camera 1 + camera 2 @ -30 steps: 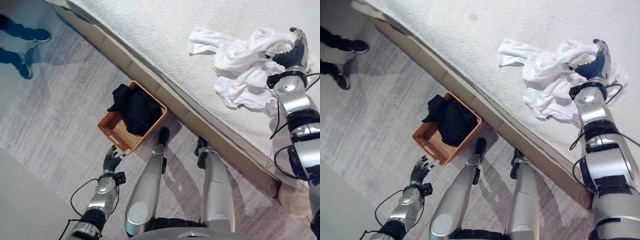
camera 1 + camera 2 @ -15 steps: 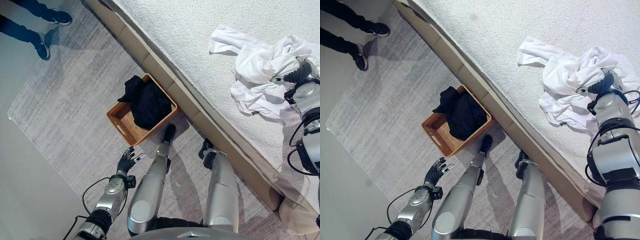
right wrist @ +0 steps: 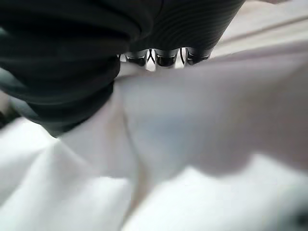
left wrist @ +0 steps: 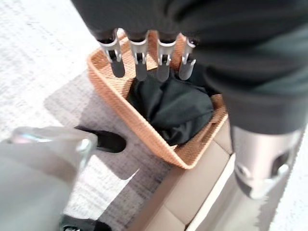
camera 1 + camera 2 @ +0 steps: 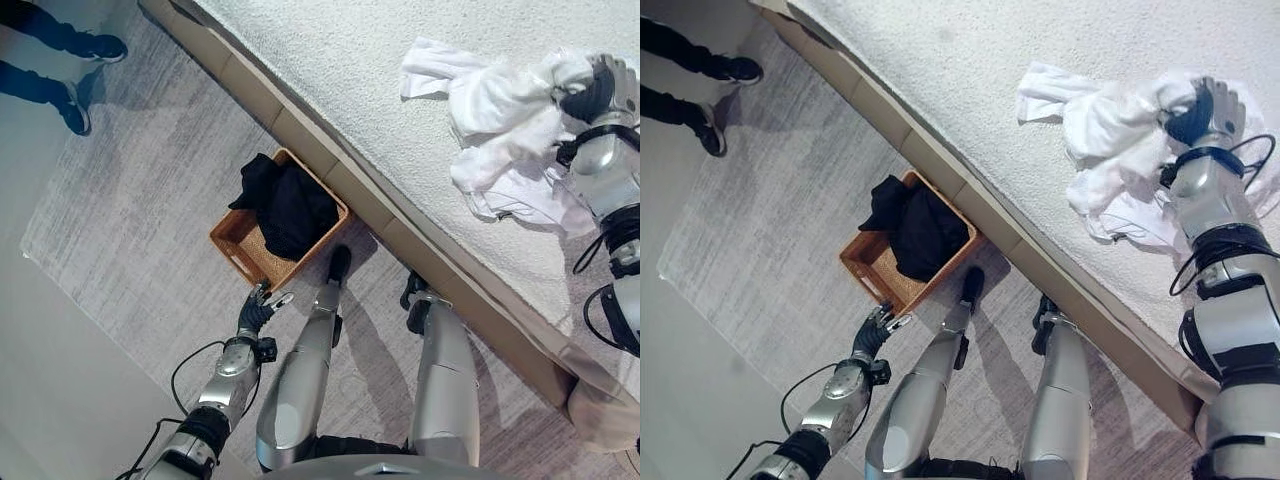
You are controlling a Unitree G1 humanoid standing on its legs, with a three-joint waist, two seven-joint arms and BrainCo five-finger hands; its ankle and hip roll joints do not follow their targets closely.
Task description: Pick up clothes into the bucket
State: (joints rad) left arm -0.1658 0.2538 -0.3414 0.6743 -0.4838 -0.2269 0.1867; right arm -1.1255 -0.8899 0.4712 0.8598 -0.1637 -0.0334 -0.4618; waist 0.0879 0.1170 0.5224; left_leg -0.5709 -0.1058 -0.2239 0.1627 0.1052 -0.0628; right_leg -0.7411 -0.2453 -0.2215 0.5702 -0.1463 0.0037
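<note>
A heap of white clothes (image 5: 500, 110) lies on the bed's white cover (image 5: 350, 60). My right hand (image 5: 1205, 105) sits at the heap's far right end, fingers curled into the cloth (image 3: 192, 120), which is bunched and drawn toward it. On the floor against the bed's side stands a brown woven basket (image 5: 232, 252) with black clothes (image 5: 290, 205) inside. My left hand (image 5: 258, 305) hovers just short of the basket's near corner, open, with straight fingers (image 4: 139, 62) pointing over its rim (image 4: 120, 110) and holding nothing.
The bed's beige side panel (image 5: 330, 180) runs slantwise between the basket and the cover. A grey carpet (image 5: 140, 200) covers the floor around the basket. A person's legs in dark trousers and shoes (image 5: 60, 60) stand at the far left.
The camera has shifted. My right hand has gone from lying on the white clothes to gripping them, and the cloth bunches toward it. My left hand stays by the basket's corner.
</note>
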